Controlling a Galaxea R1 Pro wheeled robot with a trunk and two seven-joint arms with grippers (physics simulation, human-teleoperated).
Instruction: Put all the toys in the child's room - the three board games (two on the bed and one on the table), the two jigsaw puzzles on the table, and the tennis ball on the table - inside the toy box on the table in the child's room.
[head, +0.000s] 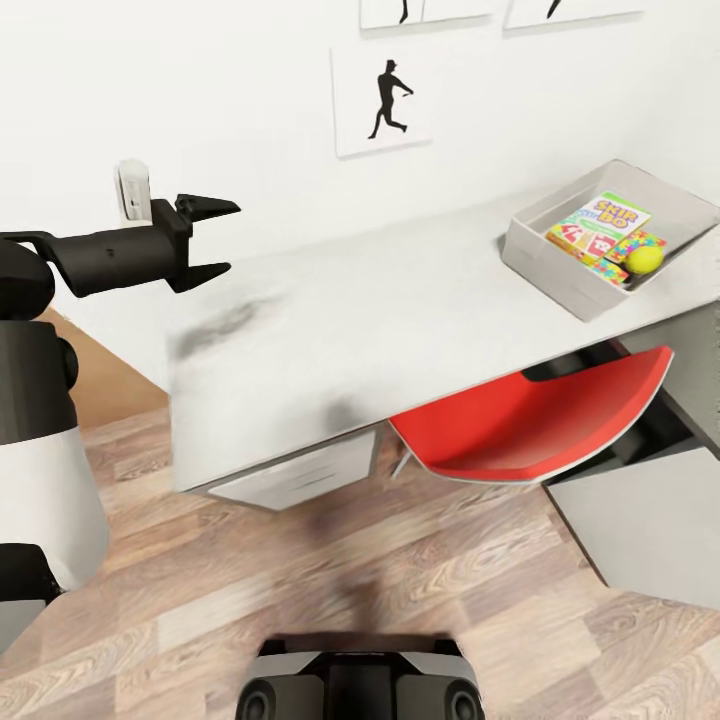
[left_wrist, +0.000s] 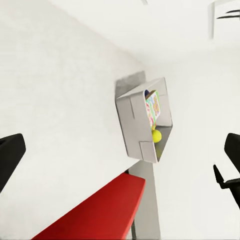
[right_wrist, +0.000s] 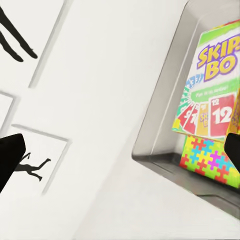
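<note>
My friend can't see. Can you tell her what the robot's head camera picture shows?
A grey toy box at the white table's far right end holds a Skip-Bo game, a jigsaw puzzle and a tennis ball. The open left gripper hovers over the table's other end; a red chair is tucked underneath.

desk against the wall; toy box on its far right end. in the box: skip-bo game box leaning on top, jigsaw puzzle beneath it, tennis ball at the near side. chair tucked under the desk, drawers to its left. left end effector above the desk's left end.
</note>
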